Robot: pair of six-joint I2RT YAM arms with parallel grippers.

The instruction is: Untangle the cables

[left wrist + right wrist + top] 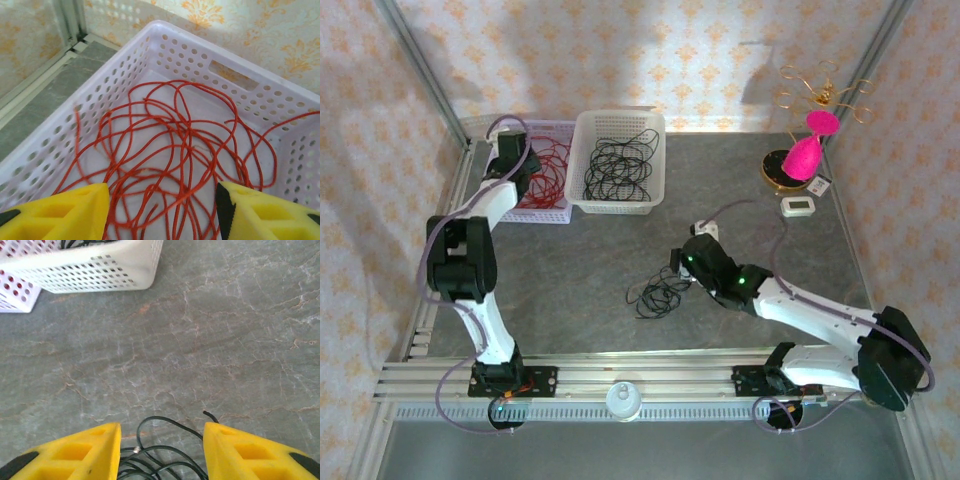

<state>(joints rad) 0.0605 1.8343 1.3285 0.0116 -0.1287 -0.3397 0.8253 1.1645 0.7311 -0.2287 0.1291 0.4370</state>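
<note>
Baskets: two, lilac basket (pixel 548 214) and white basket (pixel 616 204). Cable bundles: three, namely red bundle (pixel 550 165), basketed black bundle (pixel 620 170) and tabletop black bundle (pixel 660 295).

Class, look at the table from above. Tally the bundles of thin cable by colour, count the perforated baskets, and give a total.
Red thin-cable bundles: 1
Black thin-cable bundles: 2
Pale perforated plastic baskets: 2
Total: 5

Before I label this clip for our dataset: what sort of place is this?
Likely a staged robot test cell: left arm and right arm bolted to an aluminium rail, wallpaper-printed panels boxing in the table, left basket holding red cable, right basket holding black cable.
</note>
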